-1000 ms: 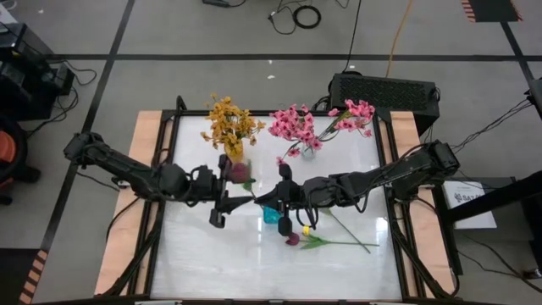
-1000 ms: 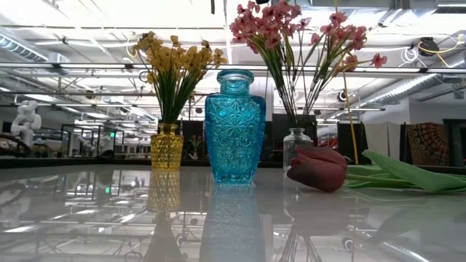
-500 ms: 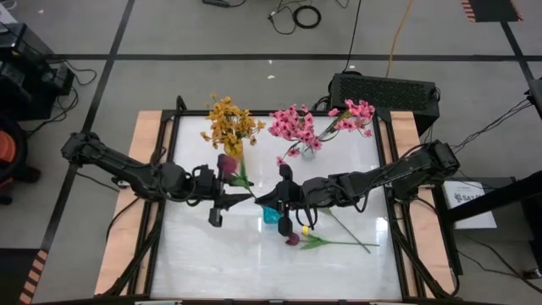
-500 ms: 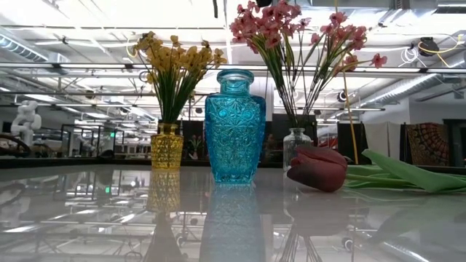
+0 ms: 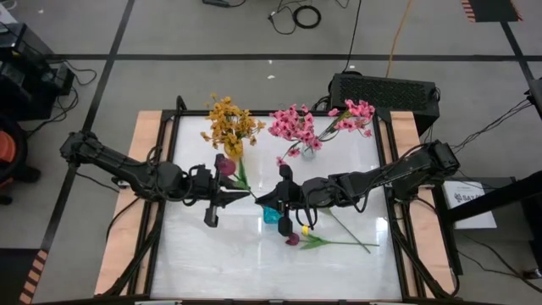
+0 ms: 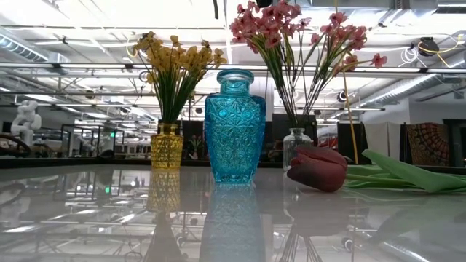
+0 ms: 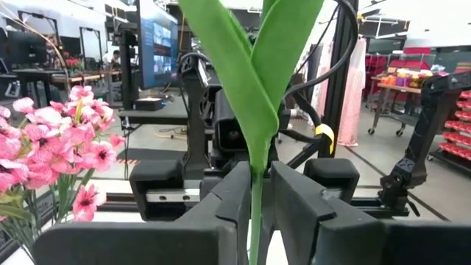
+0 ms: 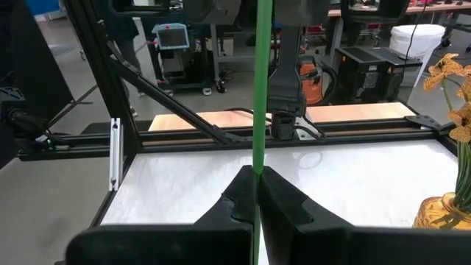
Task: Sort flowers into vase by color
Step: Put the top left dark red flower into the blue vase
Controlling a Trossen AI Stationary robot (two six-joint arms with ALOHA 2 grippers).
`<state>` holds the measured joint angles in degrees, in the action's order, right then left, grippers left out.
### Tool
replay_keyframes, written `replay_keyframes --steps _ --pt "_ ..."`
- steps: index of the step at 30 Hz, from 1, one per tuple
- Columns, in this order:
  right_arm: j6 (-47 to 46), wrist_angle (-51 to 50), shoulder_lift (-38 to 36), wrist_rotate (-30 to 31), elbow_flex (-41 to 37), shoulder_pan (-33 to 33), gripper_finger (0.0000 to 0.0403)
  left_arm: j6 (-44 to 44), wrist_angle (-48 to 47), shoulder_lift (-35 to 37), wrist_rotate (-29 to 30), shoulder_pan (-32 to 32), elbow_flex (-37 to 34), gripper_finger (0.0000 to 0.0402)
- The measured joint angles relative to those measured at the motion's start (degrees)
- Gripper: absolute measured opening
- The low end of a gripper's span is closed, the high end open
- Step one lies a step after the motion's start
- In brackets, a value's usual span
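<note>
- At the front of the table (image 5: pixel 212 263), a maroon tulip (image 6: pixel 318 168) lies on its side, its green leaves (image 6: pixel 408 175) trailing off to one side; in the high view this loose flower (image 5: pixel 292 240) rests just in front of the blue vase.
- The blue vase (image 6: pixel 234 127) stands upright near the table's middle (image 5: pixel 271 214), empty as far as the low view shows.
- The right gripper (image 5: pixel 273 201) hangs above the blue vase, its fingers (image 8: pixel 283 202) pinched tight on a thin green stem (image 8: pixel 259 88).
- The left gripper (image 5: pixel 233 196) faces it from across the middle, closing on the same flower's stem; two long leaves (image 7: pixel 250 66) rise between its fingers (image 7: pixel 302 213). The maroon bud (image 5: pixel 225 163) on this stem sits just beside the yellow vase.
- Farther back, the yellow vase (image 6: pixel 167 146) holds the yellow blossoms (image 5: pixel 230 120).
- At the rear, a clear vase (image 6: pixel 296 142) holds the pink blossoms (image 5: pixel 298 124); a second pink cluster (image 5: pixel 354 114) leans out beside it, probably from the same vase.
</note>
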<state>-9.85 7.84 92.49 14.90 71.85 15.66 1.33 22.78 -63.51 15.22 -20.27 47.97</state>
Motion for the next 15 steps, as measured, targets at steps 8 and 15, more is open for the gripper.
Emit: replay_keyframes --steps 8,15 --pt "0.0 0.0 0.0 0.0 0.0 -0.4 0.0000 1.4 -1.0 -1.9 -0.1 0.1 0.0 0.0072" --pt "0.0 -0.3 0.0 0.0 0.0 -0.4 0.0000 1.4 0.7 -2.2 1.5 0.2 0.0 0.0095"
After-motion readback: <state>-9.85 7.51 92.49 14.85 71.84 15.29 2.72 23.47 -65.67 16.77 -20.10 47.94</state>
